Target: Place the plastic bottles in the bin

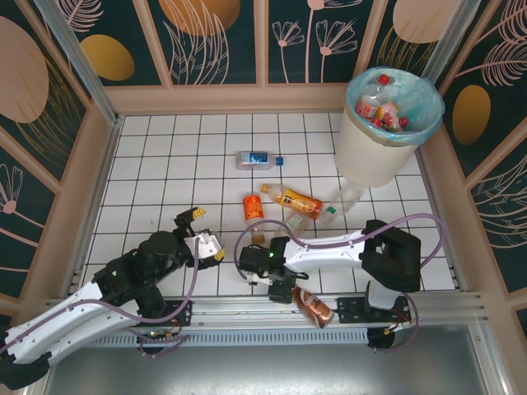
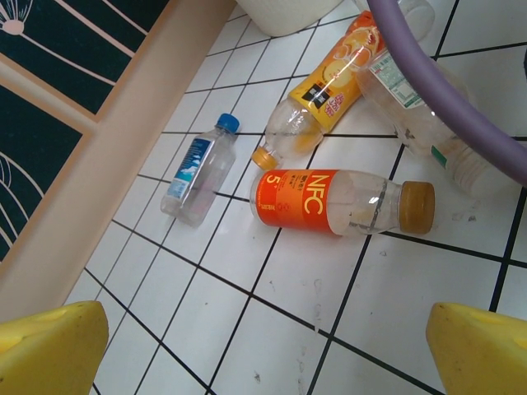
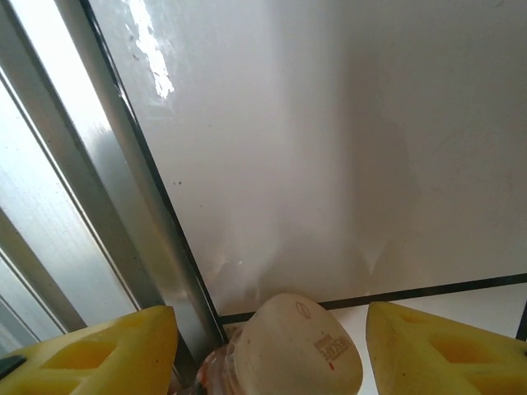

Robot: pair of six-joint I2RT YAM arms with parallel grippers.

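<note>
Right hand (image 3: 269, 341): fingers apart, not clamped, straddling the tan cap of a brown bottle (image 3: 300, 354). Left hand (image 2: 268, 350): fingers wide apart. Ahead of it, an orange-labelled NFC bottle (image 2: 329, 202), clear with a tan cap, lies on the bench (image 2: 370, 304).

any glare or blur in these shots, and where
Right wrist: a bright glare streak on the white tile at top left, with a soft shadow across its middle; the bottle cap looks soft. Left wrist: the NFC bottle is sharp, the purple cable blurred. Top external: even light.
</note>
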